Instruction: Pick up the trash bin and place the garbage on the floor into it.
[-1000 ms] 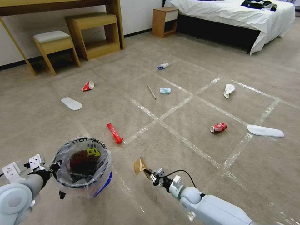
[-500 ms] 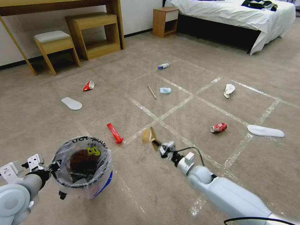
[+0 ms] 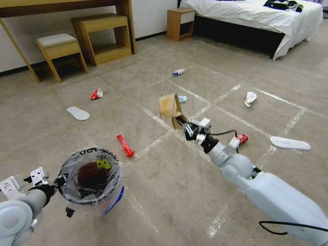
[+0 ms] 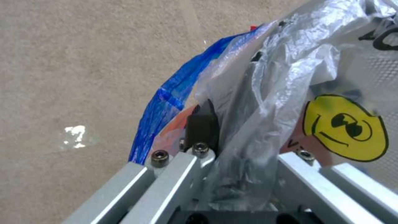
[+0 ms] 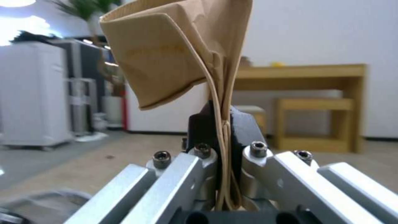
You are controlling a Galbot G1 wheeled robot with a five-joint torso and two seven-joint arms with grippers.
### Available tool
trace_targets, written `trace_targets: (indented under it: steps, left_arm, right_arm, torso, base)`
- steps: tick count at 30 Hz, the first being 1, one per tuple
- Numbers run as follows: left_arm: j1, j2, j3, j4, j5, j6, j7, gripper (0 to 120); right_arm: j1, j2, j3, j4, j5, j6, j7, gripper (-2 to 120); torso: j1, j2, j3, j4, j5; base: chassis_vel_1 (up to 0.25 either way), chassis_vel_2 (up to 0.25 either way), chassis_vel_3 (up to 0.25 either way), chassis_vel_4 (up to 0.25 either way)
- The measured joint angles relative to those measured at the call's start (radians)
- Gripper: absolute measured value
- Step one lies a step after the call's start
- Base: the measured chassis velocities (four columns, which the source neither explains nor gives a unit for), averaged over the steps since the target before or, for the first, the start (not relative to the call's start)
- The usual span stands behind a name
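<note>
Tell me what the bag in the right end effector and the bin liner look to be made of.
Brown bag: looks like matte kraft paper; it keeps sharp creases and a stiff folded mouth above the right end effector. Liner of the trash bin: thin, glossy, see-through plastic film, seemingly; it wrinkles softly and shines, and the blue side shows through where the left end effector pinches it.

Even bright light; paper bag [image 3: 169,106] (perhaps motion-)blurred.

The brown paper bag [image 3: 169,108] is blurred, hiding the wooden stick behind it.

Matt brown paper bag [image 5: 174,53], glossy (crinkled) plastic bin liner [image 4: 269,93], short-pile carpet [image 3: 164,191]
</note>
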Motion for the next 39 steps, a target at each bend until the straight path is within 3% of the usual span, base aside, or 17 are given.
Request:
trace_targets:
  steps: [6, 18, 39]
  left_arm:
    - [0.008, -0.031, -0.003, -0.008, 0.002, -0.001, 0.008, 0]
    - [0.004, -0.069, 0.004, -0.002, 0.02, -0.001, 0.014, 0]
    - [0.009, -0.085, 0.008, -0.007, 0.027, 0.002, 0.016, 0]
  right_arm:
    - [0.114, 0.031, -0.157, 0.047, 0.034, -0.009, -0.06, 1]
    - [0.311, 0.162, -0.439, -0.04, 0.044, 0.005, -0.124, 1]
    - [0.338, 0.328, -0.62, -0.207, 0.007, 0.023, -0.143, 1]
  torso:
    - [0.0, 0.0, 0.0, 0.0002, 0.0002]
    - [0.0, 0.0, 0.0, 0.0002, -0.0001]
    - [0.0, 0.0, 0.0, 0.0001, 0.0001]
  base:
    - [0.0, 0.0, 0.0, 0.0]
    - [0.0, 0.0, 0.0, 0.0]
    - [0.0, 0.0, 0.0, 0.0]
